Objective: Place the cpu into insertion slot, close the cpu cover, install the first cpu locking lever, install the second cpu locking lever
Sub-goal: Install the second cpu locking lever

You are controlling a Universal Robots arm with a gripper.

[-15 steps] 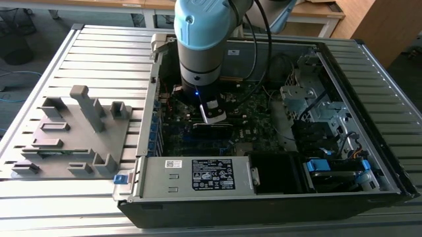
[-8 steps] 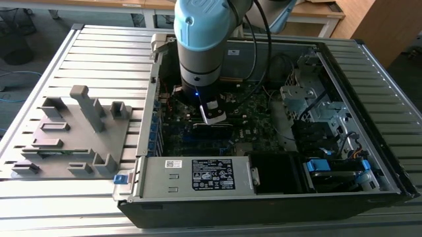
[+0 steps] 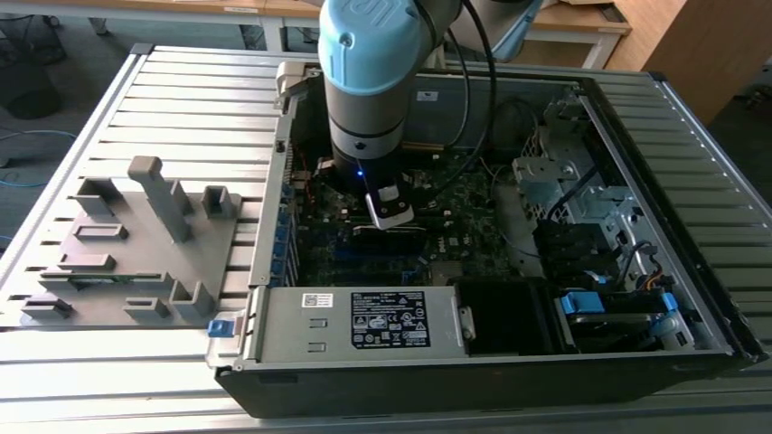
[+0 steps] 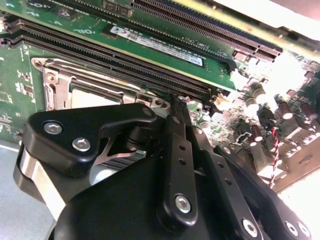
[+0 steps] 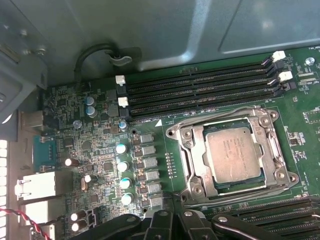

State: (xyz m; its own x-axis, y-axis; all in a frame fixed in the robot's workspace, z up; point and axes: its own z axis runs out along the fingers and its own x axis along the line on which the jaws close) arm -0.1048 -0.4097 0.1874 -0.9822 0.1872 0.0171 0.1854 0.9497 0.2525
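The open computer case lies on the slatted table. The gripper hangs over its motherboard; its fingers are shut on nothing. The cpu sits in the insertion slot, framed by the cpu cover.

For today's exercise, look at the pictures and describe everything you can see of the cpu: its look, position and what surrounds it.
In the first wrist view the cpu is a thin square chip with a pale silvery-grey metal face bearing faint print. It lies flat in the insertion slot on the green motherboard, beside the long black memory slots. The silvery cpu cover frames it, its window leaving the face exposed. The pincer's black linkage sits at the picture's edge, apart from the chip.
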